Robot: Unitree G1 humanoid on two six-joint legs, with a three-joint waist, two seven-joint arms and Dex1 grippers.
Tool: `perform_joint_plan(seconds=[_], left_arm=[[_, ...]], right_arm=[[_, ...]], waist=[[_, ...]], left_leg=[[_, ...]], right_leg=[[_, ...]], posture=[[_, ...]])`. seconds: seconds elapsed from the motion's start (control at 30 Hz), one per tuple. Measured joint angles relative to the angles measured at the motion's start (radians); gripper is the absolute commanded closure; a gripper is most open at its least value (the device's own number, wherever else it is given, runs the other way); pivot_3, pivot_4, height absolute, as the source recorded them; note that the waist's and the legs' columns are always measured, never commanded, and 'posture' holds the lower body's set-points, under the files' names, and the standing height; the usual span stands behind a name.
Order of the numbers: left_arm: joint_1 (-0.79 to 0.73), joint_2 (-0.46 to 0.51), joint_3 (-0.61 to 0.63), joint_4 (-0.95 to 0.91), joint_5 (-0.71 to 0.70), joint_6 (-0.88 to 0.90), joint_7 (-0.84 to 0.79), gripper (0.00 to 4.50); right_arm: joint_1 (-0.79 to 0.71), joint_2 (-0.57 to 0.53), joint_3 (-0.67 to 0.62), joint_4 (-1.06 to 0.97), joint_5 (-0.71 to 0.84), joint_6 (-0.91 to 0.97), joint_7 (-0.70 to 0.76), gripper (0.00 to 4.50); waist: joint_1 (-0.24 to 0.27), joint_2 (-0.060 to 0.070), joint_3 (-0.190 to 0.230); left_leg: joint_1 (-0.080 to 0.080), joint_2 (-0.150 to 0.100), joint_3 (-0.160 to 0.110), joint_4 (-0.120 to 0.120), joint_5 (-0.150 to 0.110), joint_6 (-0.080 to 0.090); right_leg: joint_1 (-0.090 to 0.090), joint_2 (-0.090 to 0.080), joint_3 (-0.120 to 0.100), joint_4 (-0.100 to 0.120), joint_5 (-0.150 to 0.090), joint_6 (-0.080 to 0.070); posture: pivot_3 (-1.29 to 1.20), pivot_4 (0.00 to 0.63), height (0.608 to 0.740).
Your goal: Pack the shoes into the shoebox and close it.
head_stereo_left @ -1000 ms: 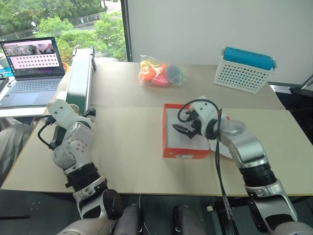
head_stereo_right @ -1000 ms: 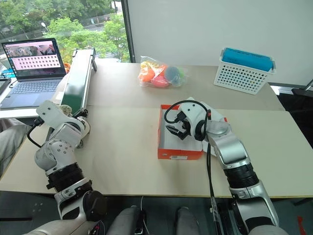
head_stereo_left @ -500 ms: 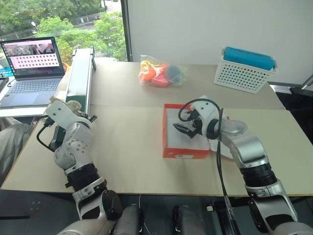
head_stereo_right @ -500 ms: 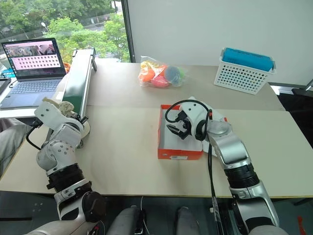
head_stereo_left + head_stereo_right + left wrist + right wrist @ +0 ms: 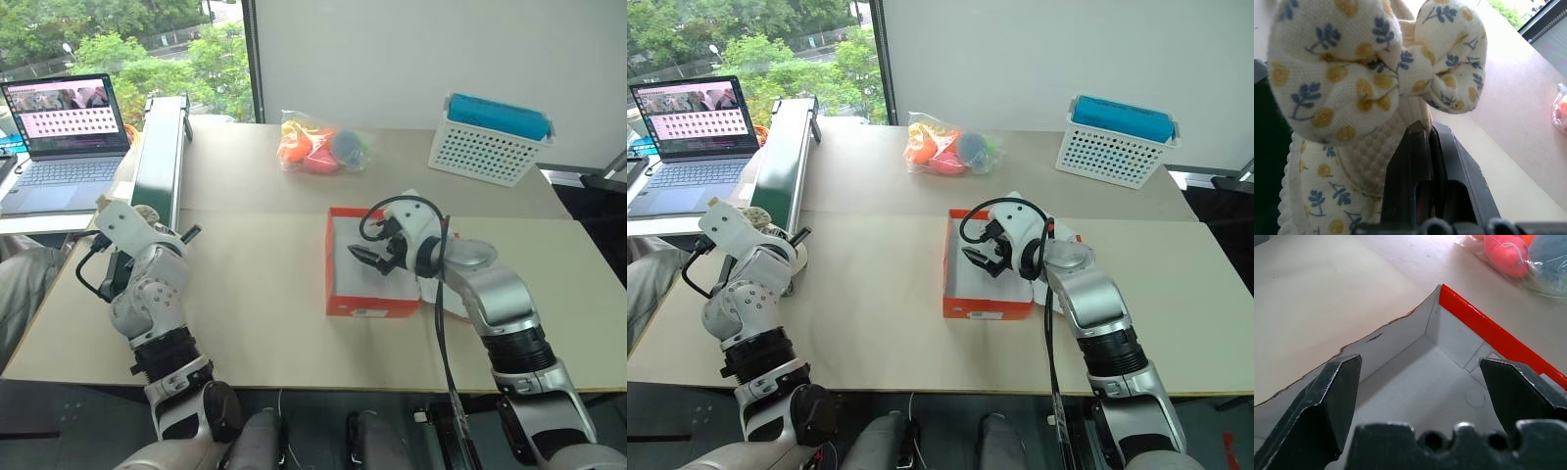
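On the table (image 5: 255, 294), the shoebox (image 5: 372, 294) sits just right of centre. The bag of balls (image 5: 321, 147) lies at its 11 o'clock, the basket (image 5: 487, 147) at 1 o'clock. At 9 o'clock, well apart, the conveyor (image 5: 162, 157) carries a shoe (image 5: 1352, 88); the laptop (image 5: 64, 137) lies at 10 o'clock beyond it.

A light tan tabletop (image 5: 265, 294) carries an open orange-red cardboard shoebox (image 5: 370, 299) with a white inside. The right gripper (image 5: 370, 255) hangs over the box, its black fingers spread. Near the table's left edge, the left gripper (image 5: 176, 235) sits beside a long dark-green conveyor belt (image 5: 160, 162). Farther back lie a clear bag of colourful balls (image 5: 321, 145), a white perforated basket (image 5: 487, 147) and an open laptop (image 5: 65, 137).
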Motion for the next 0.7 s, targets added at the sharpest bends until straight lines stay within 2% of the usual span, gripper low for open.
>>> perform_joint_plan(seconds=[0.27, 0.47, 0.57, 0.63, 0.7], left_arm=[[0.019, -0.006, -0.019, -0.002, -0.008, -0.048, -0.003, 4.47], [0.084, 0.160, -0.336, -0.050, 0.190, -0.251, -0.176, 4.47], [0.079, 0.173, -0.465, -0.118, 0.247, -0.354, -0.244, 4.47], [0.078, 0.166, -0.518, -0.127, 0.261, -0.379, -0.273, 4.47], [0.086, 0.138, -0.532, -0.127, 0.242, -0.381, -0.313, 4.47]], right_arm=[[0.000, -0.001, -0.001, 0.000, 0.000, 0.005, 0.000, 0.00], [0.000, -0.003, -0.005, -0.001, -0.001, 0.006, -0.012, 0.00], [-0.008, -0.002, -0.005, 0.005, -0.001, 0.007, -0.028, 0.00], [-0.021, 0.002, -0.009, 0.018, 0.000, 0.008, -0.041, 0.00], [-0.058, 0.033, -0.065, 0.055, 0.022, 0.037, -0.070, 0.00]], waist=[[0.000, 0.000, 0.000], [0.001, -0.002, 0.001], [0.003, -0.002, 0.001], [0.000, -0.002, 0.001], [-0.006, -0.001, 0.001]], left_leg=[[0.000, 0.000, 0.000, 0.000, 0.000, 0.000], [-0.007, 0.000, 0.000, 0.000, 0.000, 0.000], [-0.007, -0.002, 0.001, 0.000, 0.000, 0.000], [-0.007, -0.002, 0.001, 0.000, 0.000, 0.001], [-0.007, -0.001, 0.002, 0.000, 0.000, 0.001]], right_leg=[[0.000, 0.000, 0.000, 0.000, 0.000, 0.000], [-0.005, 0.000, -0.001, -0.002, 0.000, 0.000], [-0.005, -0.003, -0.001, -0.002, 0.001, 0.000], [-0.005, -0.003, -0.001, -0.002, 0.001, 0.000], [-0.007, -0.003, -0.001, -0.001, 0.001, 0.000]], posture=[[0.00, 0.150, 0.699], [0.00, 0.150, 0.699], [0.00, 0.150, 0.699], [0.00, 0.150, 0.699], [0.00, 0.150, 0.699]])
